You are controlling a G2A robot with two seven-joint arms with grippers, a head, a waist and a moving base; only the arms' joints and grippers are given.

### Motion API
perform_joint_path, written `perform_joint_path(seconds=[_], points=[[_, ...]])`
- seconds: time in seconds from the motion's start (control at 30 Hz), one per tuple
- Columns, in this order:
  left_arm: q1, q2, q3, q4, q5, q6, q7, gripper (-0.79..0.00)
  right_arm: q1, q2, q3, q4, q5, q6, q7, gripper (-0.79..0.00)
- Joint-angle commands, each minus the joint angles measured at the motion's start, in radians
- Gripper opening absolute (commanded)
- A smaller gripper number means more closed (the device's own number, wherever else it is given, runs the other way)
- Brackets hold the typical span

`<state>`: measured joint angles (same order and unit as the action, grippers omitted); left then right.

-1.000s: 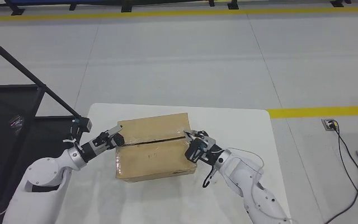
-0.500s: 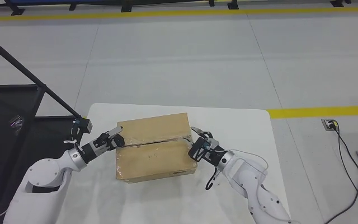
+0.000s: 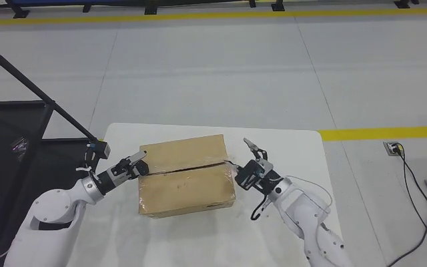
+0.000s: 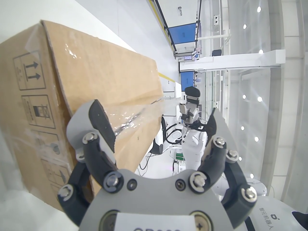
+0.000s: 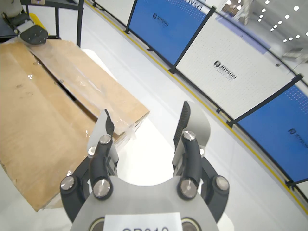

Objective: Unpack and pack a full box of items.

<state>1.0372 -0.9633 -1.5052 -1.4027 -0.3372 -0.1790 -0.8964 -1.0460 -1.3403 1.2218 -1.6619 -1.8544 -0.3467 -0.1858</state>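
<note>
Right gripper point(image 3: 252, 155) has backed off to frame-right of the box point(image 3: 183, 190), jaws wide; left gripper point(image 3: 139, 160) waits, also wide, at its frame-left end. Box sits mid-frame on the table point(image 3: 287, 147). Stiff cardboard, prob. heavy, tape point(image 4: 134, 118) slick: pry at centre seam point(image 3: 187, 168)

An industrial hall is being shown: the pale floor point(image 3: 233, 73) is being crossed by a yellow line point(image 3: 200, 15) at twelve o'clock of the tabletop point(image 3: 287, 147), fenced by blue and white panels point(image 5: 226, 56), and lit by ceiling spots point(image 5: 296, 8).
</note>
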Motion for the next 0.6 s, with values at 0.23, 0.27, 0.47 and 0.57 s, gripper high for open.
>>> perform_joint_path(seconds=[0.23, 0.27, 0.47, 0.57], points=[[0.005, 0.001, 0.001, -0.009, -0.004, -0.003, 0.005, 0.000, 0.009, -0.002, -0.026, -0.010, -0.038, 0.077, -0.157, 0.000], [0.005, 0.001, 0.002, -0.009, -0.005, -0.002, 0.006, 0.000, 0.009, -0.002, -0.026, -0.010, -0.038, 0.077, -0.157, 0.000], [0.003, 0.000, 0.010, -0.002, -0.005, -0.002, 0.009, 0.000, 0.009, -0.002, -0.026, -0.010, -0.038, 0.077, -0.157, 0.000], [0.001, -0.001, 0.015, 0.002, -0.005, -0.002, 0.012, 0.000, 0.009, -0.002, -0.026, -0.010, -0.038, 0.077, -0.157, 0.000]])
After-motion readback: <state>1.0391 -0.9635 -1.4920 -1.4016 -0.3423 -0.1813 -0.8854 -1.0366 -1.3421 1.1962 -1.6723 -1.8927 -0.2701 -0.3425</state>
